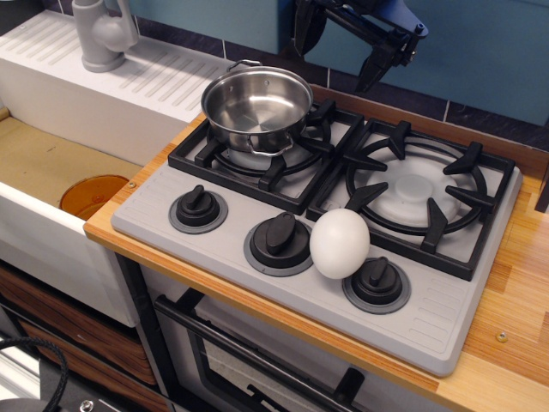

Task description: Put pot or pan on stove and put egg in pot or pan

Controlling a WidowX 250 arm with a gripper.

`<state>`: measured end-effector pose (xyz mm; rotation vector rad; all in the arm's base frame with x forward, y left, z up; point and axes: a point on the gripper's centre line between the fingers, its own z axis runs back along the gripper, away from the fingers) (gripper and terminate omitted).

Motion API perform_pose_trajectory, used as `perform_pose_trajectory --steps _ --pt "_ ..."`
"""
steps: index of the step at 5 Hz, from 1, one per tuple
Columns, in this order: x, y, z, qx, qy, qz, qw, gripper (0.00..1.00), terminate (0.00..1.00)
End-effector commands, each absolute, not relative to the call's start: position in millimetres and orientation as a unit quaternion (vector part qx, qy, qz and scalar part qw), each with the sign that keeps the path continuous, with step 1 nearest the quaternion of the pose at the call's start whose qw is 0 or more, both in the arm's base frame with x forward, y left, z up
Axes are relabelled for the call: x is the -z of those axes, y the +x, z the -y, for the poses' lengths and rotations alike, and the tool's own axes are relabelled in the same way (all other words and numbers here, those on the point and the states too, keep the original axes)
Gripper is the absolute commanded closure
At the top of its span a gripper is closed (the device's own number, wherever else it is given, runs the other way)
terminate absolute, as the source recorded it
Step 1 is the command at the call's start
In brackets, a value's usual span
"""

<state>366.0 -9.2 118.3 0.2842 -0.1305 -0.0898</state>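
A: Pot (257,107) is sitting on the stove's (154,206) left burner, empty. The egg (340,244)?

B: Resting between the middle and right knobs. Gripper (343,53) is hanging above, fingers spread, holding nothing.

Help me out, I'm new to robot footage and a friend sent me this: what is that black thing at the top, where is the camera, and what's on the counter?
It is a single camera view from above and in front of a toy kitchen counter. The black thing at the top is the robot arm's gripper, hanging in the air behind the stove and holding nothing; it is wide open. A shiny steel pot sits empty on the left burner. A white egg rests on the grey front panel, between the middle and right knobs. To the left are a sink and a grey faucet.
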Motion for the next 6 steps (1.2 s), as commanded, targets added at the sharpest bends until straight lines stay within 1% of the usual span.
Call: perform_pose_trajectory --steps 1,3,4,5,6 --pt "-118 366 9 0.045 0.141 0.065 0.987 0.00 0.00" --pt "-80 374 8 0.042 0.128 0.112 0.985 0.00 0.00" --pt "-64 377 1 0.048 0.129 0.129 0.982 0.00 0.00" --pt "-57 376 -5 0.052 0.132 0.136 0.980 0.00 0.00" --pt "-57 371 -7 0.051 0.135 0.139 0.980 0.00 0.00"
